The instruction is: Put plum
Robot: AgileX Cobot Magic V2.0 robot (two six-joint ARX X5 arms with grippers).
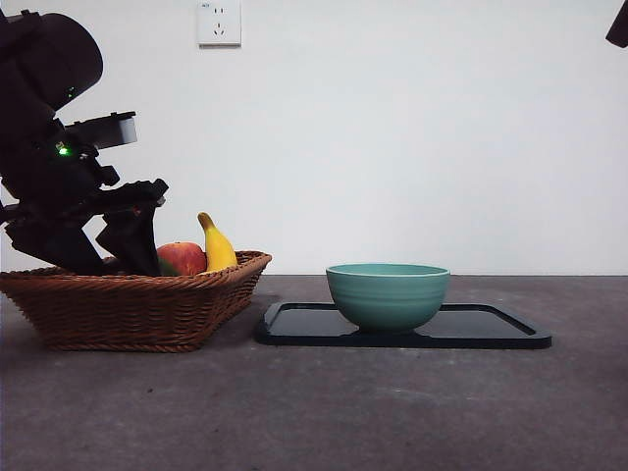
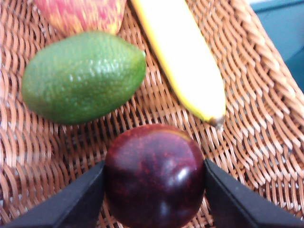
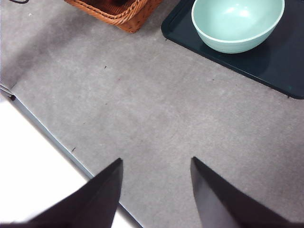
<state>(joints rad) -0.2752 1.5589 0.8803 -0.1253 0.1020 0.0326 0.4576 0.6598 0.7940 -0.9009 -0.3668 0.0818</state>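
The plum (image 2: 154,175), dark purple-maroon and shiny, lies on the floor of the wicker basket (image 2: 266,118). My left gripper (image 2: 154,164) is down in the basket (image 1: 137,309), with one jaw touching each side of the plum. In the front view the plum is hidden behind this gripper (image 1: 132,250) and the basket rim. My right gripper (image 3: 156,161) is open and empty above bare table, and shows only as a black tip (image 1: 620,25) at the front view's top right corner.
A green fruit (image 2: 83,76), a red-yellow apple (image 1: 182,258) and a banana (image 1: 216,245) lie in the basket beside the plum. A teal bowl (image 1: 388,294) stands on a black tray (image 1: 491,329) right of the basket.
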